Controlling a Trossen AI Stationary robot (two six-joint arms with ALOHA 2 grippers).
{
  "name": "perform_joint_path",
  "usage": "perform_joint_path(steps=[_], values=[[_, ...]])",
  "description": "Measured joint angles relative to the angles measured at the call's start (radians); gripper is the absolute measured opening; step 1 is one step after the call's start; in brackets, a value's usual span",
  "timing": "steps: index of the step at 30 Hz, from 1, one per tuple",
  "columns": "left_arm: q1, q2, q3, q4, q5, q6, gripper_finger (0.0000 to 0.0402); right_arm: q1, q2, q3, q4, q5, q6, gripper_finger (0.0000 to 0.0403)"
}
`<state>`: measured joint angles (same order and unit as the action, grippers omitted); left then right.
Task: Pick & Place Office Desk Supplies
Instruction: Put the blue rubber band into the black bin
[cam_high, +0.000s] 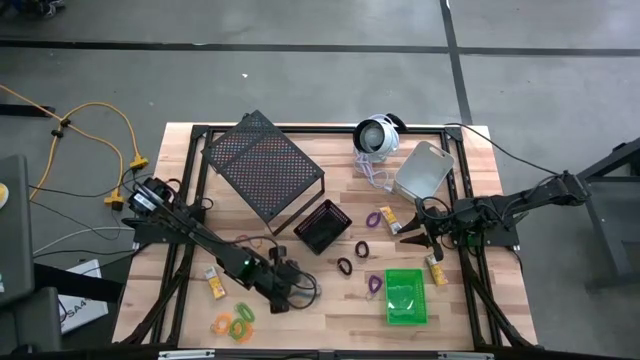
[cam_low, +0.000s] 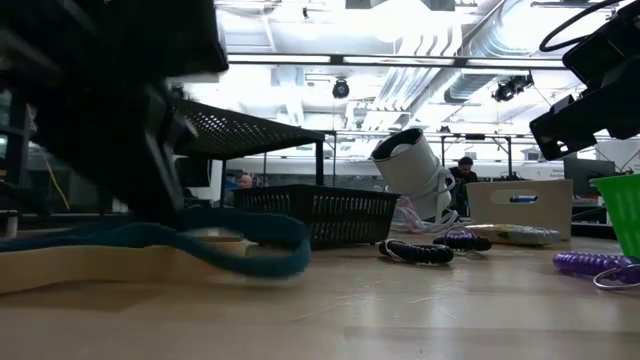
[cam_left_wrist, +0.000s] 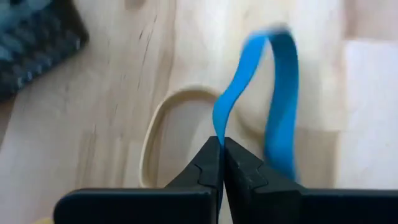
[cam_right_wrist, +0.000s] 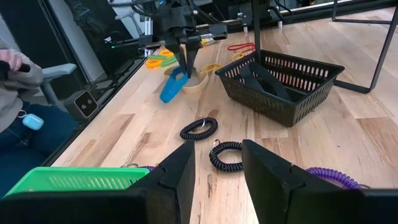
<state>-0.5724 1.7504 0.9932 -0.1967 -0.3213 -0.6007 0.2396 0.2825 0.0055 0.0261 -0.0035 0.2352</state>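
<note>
My left gripper (cam_high: 288, 292) stands near the table's front edge, left of centre, shut on a blue elastic loop (cam_left_wrist: 273, 106). A brown loop (cam_left_wrist: 152, 134) lies flat on the wood just beside it. Orange and green loops (cam_high: 235, 322) lie nearer the front left corner. My right gripper (cam_right_wrist: 217, 168) waits open at the table's right side with nothing between its fingers. The black bin (cam_high: 322, 228) sits mid-table, the green bin (cam_high: 405, 297) at the front right, and the grey bin (cam_high: 425, 170) at the far right. My left gripper pinches one strand of the blue loop (cam_left_wrist: 219, 132) between its two fingertips. The fingers come from above, slanting down toward the table. The loop bows out beyond the fingers, and its lower end (cam_right_wrist: 166, 93) hangs above the table next to the brown loop.
A large black mesh rack (cam_high: 262, 165) stands at the far left, and a round white device (cam_high: 377, 137) with a cord behind the grey bin. Black coils (cam_high: 345, 267) and purple coils (cam_high: 375, 283) lie between the bins, with yellow pieces (cam_high: 213, 285) scattered about. A person's hand (cam_right_wrist: 12, 65) shows beyond the table.
</note>
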Motion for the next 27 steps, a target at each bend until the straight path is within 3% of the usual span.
perform_joint_path(steps=[13, 21, 27], values=[[0.008, -0.191, 0.000, 0.096, -0.077, 0.234, 0.0001, 0.000, 0.000, 0.000, 0.000, 0.000, 0.000, 0.0120], [0.024, -0.233, 0.001, 0.156, -0.084, 0.353, 0.0001, 0.000, 0.000, 0.000, 0.000, 0.000, 0.000, 0.0120], [0.058, -0.247, 0.001, 0.157, -0.198, 0.337, 0.0001, 0.000, 0.000, 0.000, 0.000, 0.000, 0.000, 0.0120]])
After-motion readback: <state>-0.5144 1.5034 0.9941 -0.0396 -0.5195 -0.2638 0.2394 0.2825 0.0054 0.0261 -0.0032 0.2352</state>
